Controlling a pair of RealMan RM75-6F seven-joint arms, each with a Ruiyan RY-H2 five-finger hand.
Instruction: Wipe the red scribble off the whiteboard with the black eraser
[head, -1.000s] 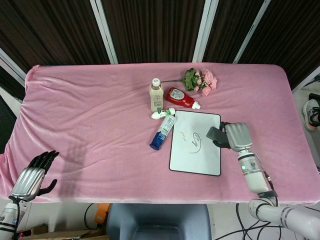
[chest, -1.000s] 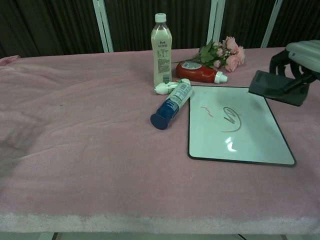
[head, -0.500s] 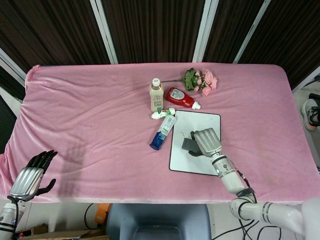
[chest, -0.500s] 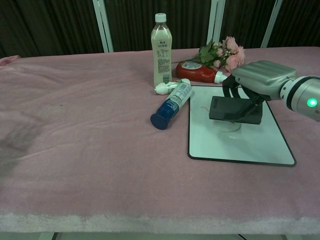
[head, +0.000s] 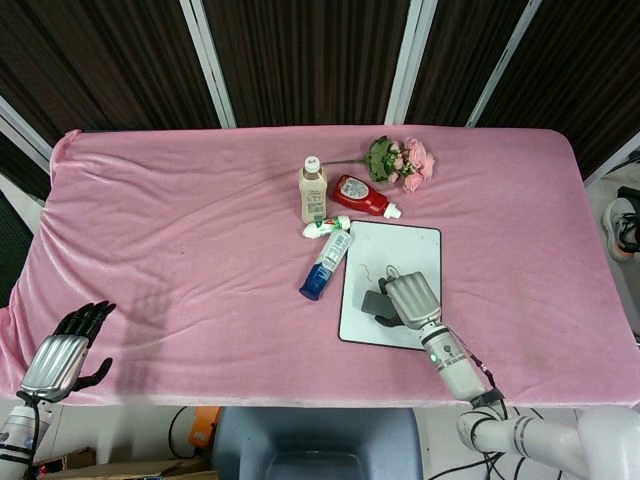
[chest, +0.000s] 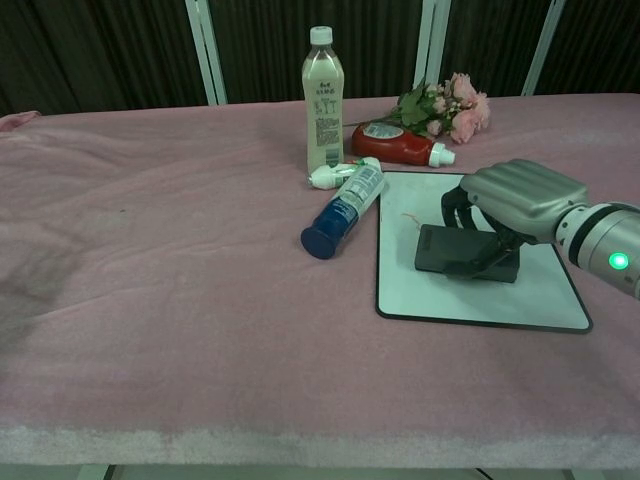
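Note:
The whiteboard (head: 410, 246) (chest: 470, 300) lies flat on the pink cloth, right of centre. My right hand (head: 411, 296) (chest: 520, 196) grips the black eraser (head: 373, 303) (chest: 455, 254) and presses it flat on the board's middle. A short red stroke (chest: 409, 216) shows on the board just above the eraser's left end; most of the rest of the scribble is hidden under eraser and hand. My left hand (head: 62, 357) hangs off the table's near left corner, fingers apart, holding nothing; the chest view does not show it.
Left of the board lie a blue-capped tube (head: 326, 264) (chest: 345, 208) and a small white-green tube (head: 326, 227) (chest: 332, 176). Behind stand a tall bottle (head: 313, 189) (chest: 321, 98), a red ketchup bottle (head: 362, 196) (chest: 398, 144) and pink flowers (head: 403, 160) (chest: 450, 108).
My right hand carried the eraser from beside the board's right edge onto its middle, then slid it toward the near edge, covering most of the scribble. The left hand stayed still.

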